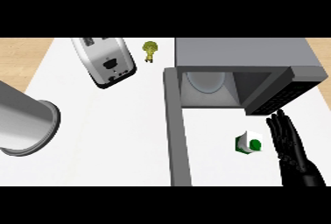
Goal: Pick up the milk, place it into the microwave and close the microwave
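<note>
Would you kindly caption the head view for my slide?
Open right hand beside milk carton, before the open microwave.

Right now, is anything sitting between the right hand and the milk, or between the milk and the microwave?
Nothing visible. The right hand is beside the milk with bare counter between, and the microwave stands open beyond the carton.

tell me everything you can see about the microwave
The grey box-shaped microwave stands at the back right of the white counter. Its door is swung fully open, seen edge-on as a long grey slab reaching toward the view's lower edge. Inside, a pale round turntable shows; the cavity holds nothing else. A dark control panel sits at its right. Nothing touches it.
</note>
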`<action>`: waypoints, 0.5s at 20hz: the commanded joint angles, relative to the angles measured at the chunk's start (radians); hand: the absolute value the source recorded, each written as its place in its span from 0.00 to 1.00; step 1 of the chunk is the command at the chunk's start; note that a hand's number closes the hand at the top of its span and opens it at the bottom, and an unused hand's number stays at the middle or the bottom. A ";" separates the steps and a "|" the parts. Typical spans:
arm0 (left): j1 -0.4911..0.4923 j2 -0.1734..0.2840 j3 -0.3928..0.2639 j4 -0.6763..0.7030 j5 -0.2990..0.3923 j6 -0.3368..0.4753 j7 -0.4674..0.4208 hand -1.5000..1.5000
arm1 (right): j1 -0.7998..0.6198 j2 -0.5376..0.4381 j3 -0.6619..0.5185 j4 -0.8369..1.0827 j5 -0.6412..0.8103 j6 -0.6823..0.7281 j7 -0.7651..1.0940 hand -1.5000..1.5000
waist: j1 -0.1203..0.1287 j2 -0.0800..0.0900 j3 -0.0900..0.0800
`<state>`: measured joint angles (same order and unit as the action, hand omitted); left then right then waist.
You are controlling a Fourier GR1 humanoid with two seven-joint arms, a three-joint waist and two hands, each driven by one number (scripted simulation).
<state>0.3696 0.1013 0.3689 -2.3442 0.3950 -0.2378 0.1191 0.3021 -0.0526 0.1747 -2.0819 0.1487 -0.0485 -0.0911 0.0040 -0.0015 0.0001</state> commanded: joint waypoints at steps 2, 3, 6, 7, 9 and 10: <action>0.089 -0.041 0.045 -0.040 0.056 -0.070 -0.023 0.00 | -0.002 0.004 -0.080 0.129 -0.054 0.000 -0.076 0.00 | 0.004 0.000 0.000; 0.087 -0.044 0.048 -0.047 0.080 -0.077 -0.011 0.00 | -0.036 0.032 -0.036 0.174 0.003 -0.028 -0.082 0.00 | 0.005 0.000 0.000; 0.027 0.014 0.128 0.018 0.126 -0.092 0.002 0.00 | -0.014 0.035 -0.063 0.220 -0.007 -0.036 -0.139 0.00 | 0.000 0.000 0.000; 0.077 -0.017 0.116 -0.024 0.108 -0.111 -0.013 0.00 | -0.061 0.035 -0.106 0.290 -0.020 -0.047 -0.153 0.00 | 0.004 0.000 0.000; 0.098 -0.071 0.063 -0.047 0.050 -0.125 -0.031 0.00 | -0.002 0.006 -0.158 0.327 -0.067 -0.015 -0.246 0.00 | 0.001 0.000 0.000; 0.116 -0.083 0.067 0.009 0.053 -0.171 -0.070 0.00 | -0.024 -0.029 -0.198 0.310 -0.090 0.006 -0.189 0.00 | 0.001 0.000 0.000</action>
<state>0.4398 0.0602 0.4413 -2.3333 0.4487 -0.3486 0.0853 0.2762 -0.0456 0.0533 -1.8308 0.1023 -0.0655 -0.2466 0.0058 -0.0012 0.0003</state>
